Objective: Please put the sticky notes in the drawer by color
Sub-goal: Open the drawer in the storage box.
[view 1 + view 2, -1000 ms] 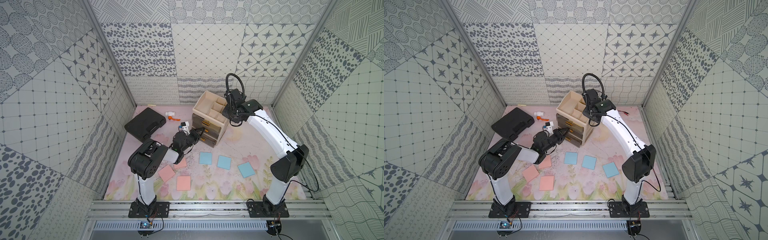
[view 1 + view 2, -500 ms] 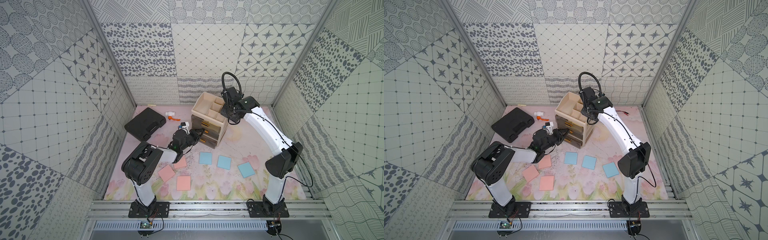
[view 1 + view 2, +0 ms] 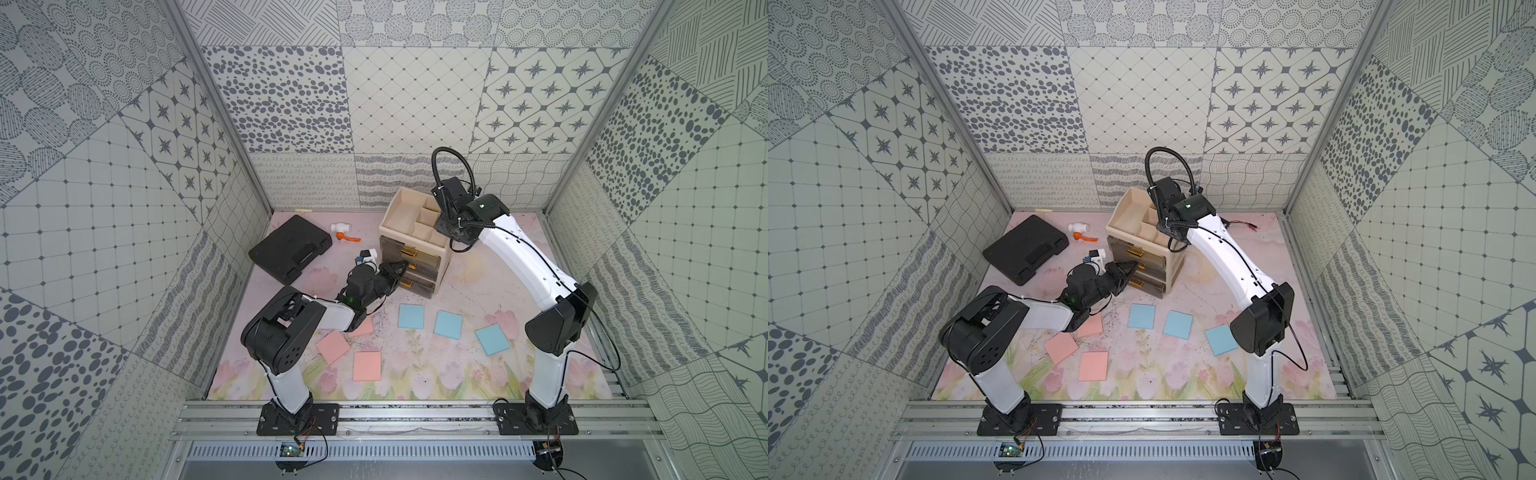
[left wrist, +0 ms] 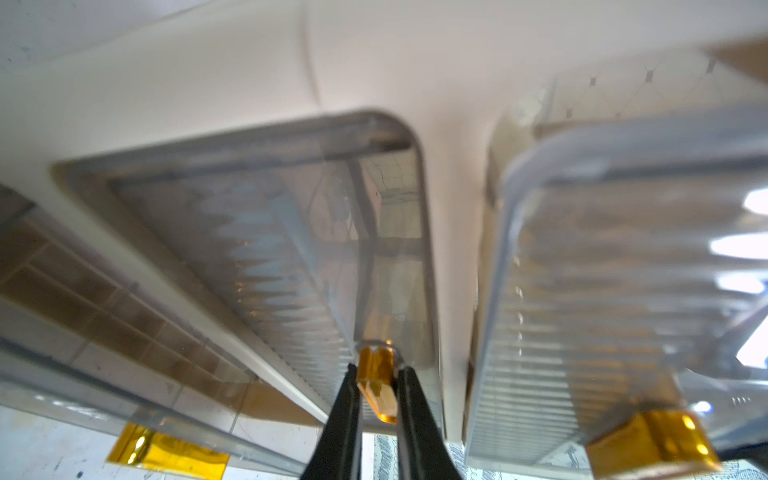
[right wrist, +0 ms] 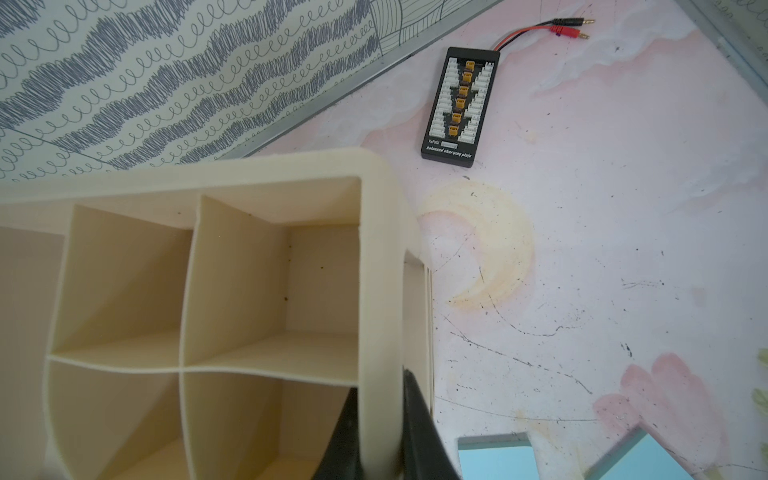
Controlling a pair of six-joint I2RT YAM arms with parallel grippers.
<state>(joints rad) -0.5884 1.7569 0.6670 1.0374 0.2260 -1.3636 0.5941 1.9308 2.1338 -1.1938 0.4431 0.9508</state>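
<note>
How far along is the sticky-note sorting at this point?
Done: nothing visibly; no yellow notes in view. In hand: left gripper pinches the middle drawer handle, right gripper clamps the organizer rim. Left: three pink notes and three blue notes lie on the mat.

Soft, even light is filling the cell; close-ups are losing focus.
In both top views everything is showing sharp, shadows lying faint on the mat (image 3: 457,374) (image 3: 1183,374). In the left wrist view the clear drawer fronts (image 4: 291,257) are blurring, white glare flaring at 3 o'clock; in the right wrist view the organizer rim (image 5: 380,311) is smearing toward 6 o'clock.
</note>
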